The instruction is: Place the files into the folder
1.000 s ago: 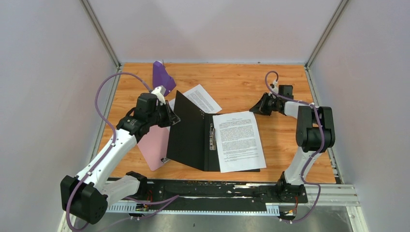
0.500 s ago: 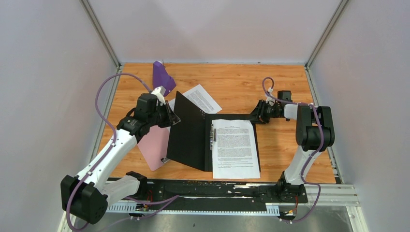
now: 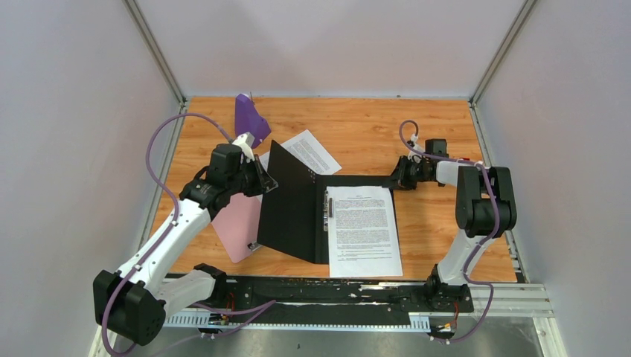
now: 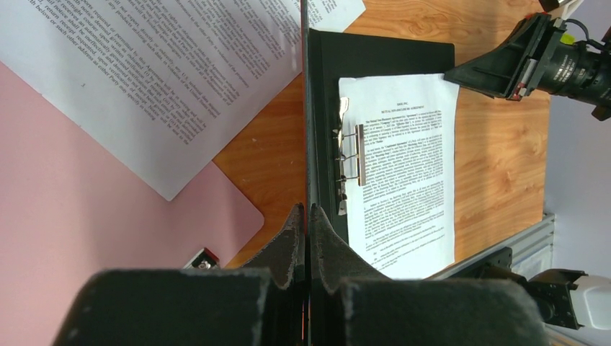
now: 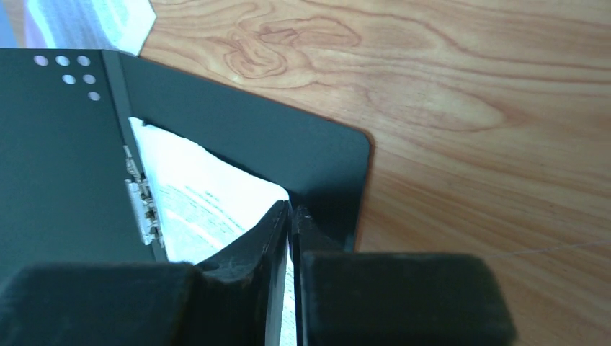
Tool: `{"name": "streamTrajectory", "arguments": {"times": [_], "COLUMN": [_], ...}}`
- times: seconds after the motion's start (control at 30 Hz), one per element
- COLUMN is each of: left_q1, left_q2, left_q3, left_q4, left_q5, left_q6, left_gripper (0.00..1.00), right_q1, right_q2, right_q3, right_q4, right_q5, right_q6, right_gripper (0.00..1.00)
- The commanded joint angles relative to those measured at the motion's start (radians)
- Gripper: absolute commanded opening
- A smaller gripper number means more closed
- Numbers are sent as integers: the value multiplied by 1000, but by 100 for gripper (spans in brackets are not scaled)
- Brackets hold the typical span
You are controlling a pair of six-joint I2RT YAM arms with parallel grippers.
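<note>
Wooden table (image 3: 357, 126), orange grain, with pale walls on three sides.

Folder (image 3: 286, 212) lies open near the middle and shows black inside. Its right half is flat on the wood. Its left cover stands up steeply, almost on edge as the left wrist camera sees it.

Pink clipboard (image 3: 236, 223) lies flat to the left of the folder, partly under the raised cover.

First sheet (image 3: 363, 230) is white with dense black print. It lies on the flat right half of the folder, its left edge just beside the metal clip. Its near end hangs a little past the folder's near edge. There is a short centred heading over blocks of text, mostly too fine to read from any view.

Second sheet (image 3: 312, 152) has the same kind of print. It lies on the table behind the raised cover, outside the folder, with one corner overlapping the clipboard. Its lines cannot be read.

Purple object (image 3: 249, 119) stands at the far left of the table. I cannot tell what it is.

Left gripper (image 3: 262, 178): fingers pressed together on the top edge of the raised cover, holding it up.

Right gripper (image 3: 394, 181): low at the far right corner of the folder, fingers nearly closed. The far right corner of the first sheet is pinched between them and lifted slightly off the black surface.

Metal clip (image 3: 327, 210) is a narrow silver bar along the spine. The first sheet does not appear to be under it.
</note>
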Motion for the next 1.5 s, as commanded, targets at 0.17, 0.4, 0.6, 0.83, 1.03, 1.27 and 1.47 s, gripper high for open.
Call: {"name": "streamTrajectory", "arguments": {"times": [0.17, 0.4, 0.6, 0.83, 1.03, 1.27, 1.47], "left_q1": [0, 0, 0, 0, 0, 0, 0], "left_q2": [-28, -28, -29, -26, -26, -25, -27], "left_q3": [-6, -6, -6, -11, -15, -23, -26], "left_q4": [31, 29, 29, 32, 40, 51, 47], "left_q5": [6, 10, 10, 13, 14, 24, 24], "left_q6": [6, 8, 6, 3, -1, -9, -6], "left_gripper": [0, 0, 0, 0, 0, 0, 0], "right_q1": [10, 10, 10, 10, 11, 16, 17], "right_q2": [-87, -65, -40, -6, 27, 46, 58], "right_q3": [-17, 16, 59, 90, 116, 146, 143], "right_q4": [72, 98, 73, 62, 35, 13, 21], "right_q5": [132, 113, 118, 80, 53, 67, 71], "right_q6": [-3, -7, -22, -26, -49, -31, -14], "right_gripper": [0, 0, 0, 0, 0, 0, 0]}}
